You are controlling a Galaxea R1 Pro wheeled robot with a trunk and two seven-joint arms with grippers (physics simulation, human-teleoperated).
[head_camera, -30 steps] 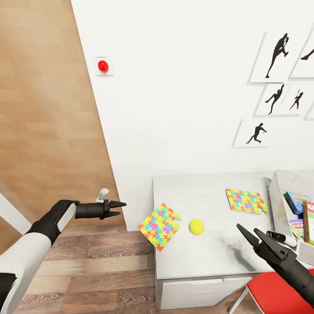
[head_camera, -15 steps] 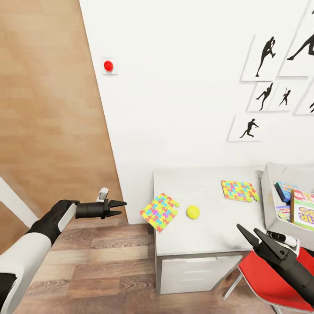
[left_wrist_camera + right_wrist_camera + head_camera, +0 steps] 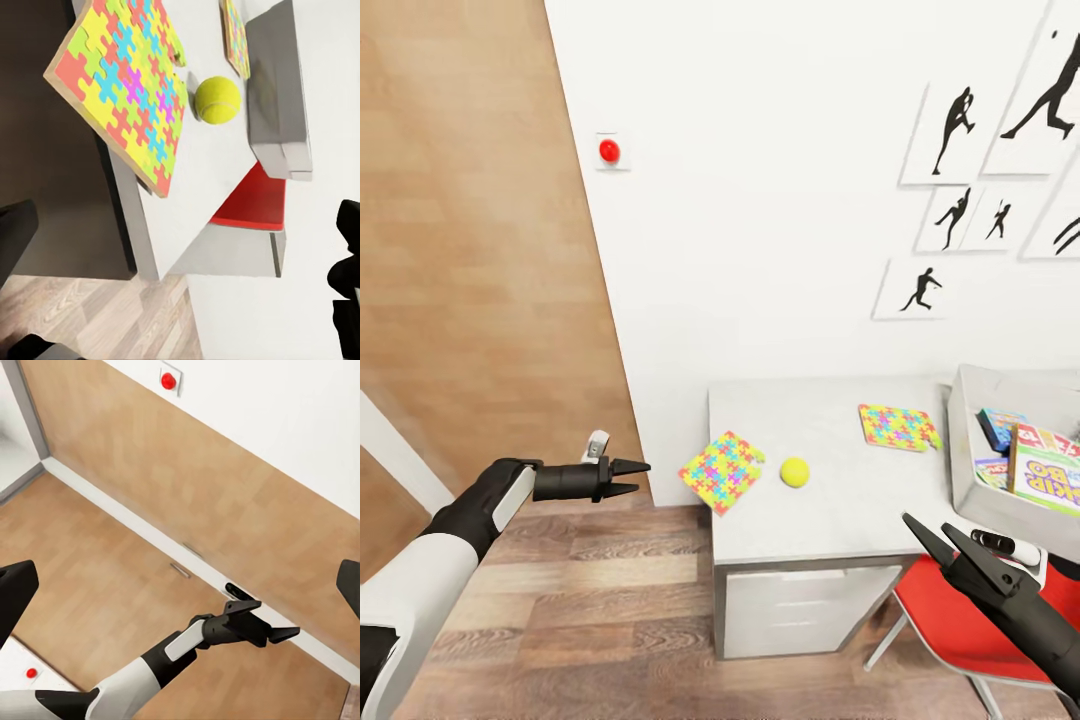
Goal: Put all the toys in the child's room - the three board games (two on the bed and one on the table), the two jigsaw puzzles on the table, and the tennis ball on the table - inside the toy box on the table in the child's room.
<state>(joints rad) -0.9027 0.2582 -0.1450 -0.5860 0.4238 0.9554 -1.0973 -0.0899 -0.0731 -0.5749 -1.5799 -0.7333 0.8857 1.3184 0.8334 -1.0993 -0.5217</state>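
Both tools are spread and hold nothing. The left tool (image 3: pixel 628 478) and right tool (image 3: pixel 928 537) wait low, away from the tennis ball (image 3: pixel 794 472) on the table (image 3: pixel 830 505).

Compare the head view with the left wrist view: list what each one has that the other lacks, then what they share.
Head view alone: the right gripper, open and empty; board games in the toy box; a red wall button; silhouette pictures.

Left wrist view alone: a close look at the near puzzle's wooden edge hanging past the table corner.

Shared: the left gripper, open and empty, both puzzles, the tennis ball, the table, the toy box, the red chair.
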